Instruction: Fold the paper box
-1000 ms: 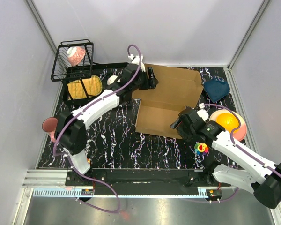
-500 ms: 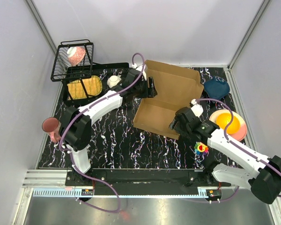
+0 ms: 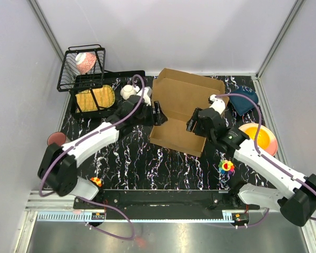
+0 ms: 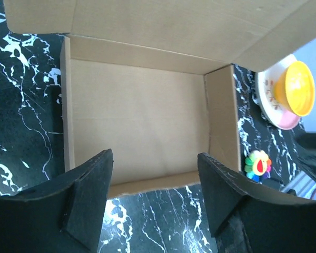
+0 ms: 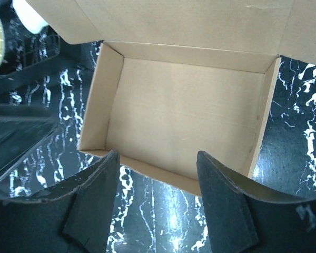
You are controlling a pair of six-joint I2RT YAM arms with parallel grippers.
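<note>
change: both arms have shifted in the last second. the left end effector (image 3: 158, 112) has dropped from the box's upper-left corner to its left side. the right end effector (image 3: 191, 125) has come up and in over the box's right side. the paper box (image 3: 185, 105) now sits more askew than before.
paper box: centre of the frame, a little right, on the black marbled bench (image 3: 131, 155). it forms a shallow tray with its side walls raised and a large flap standing at its upper edge.
left end effector: open, fingers (image 4: 87, 203) spread wide with nothing between them. it is at the box's left wall; contact cannot be told.
right end effector: open, fingers (image 5: 92, 203) apart and empty, over the box's right wall.
upper left: wire basket (image 3: 81, 63) beside a black tray (image 3: 134, 78) that carries a yellow pad (image 3: 95, 98).
right side: dark blue bowl (image 3: 244, 100). below it a pink plate (image 3: 272, 143) carries an orange bowl (image 3: 255, 134). flower toy (image 3: 226, 167) sits near the lower right.
left edge: pink cup (image 3: 56, 138).
</note>
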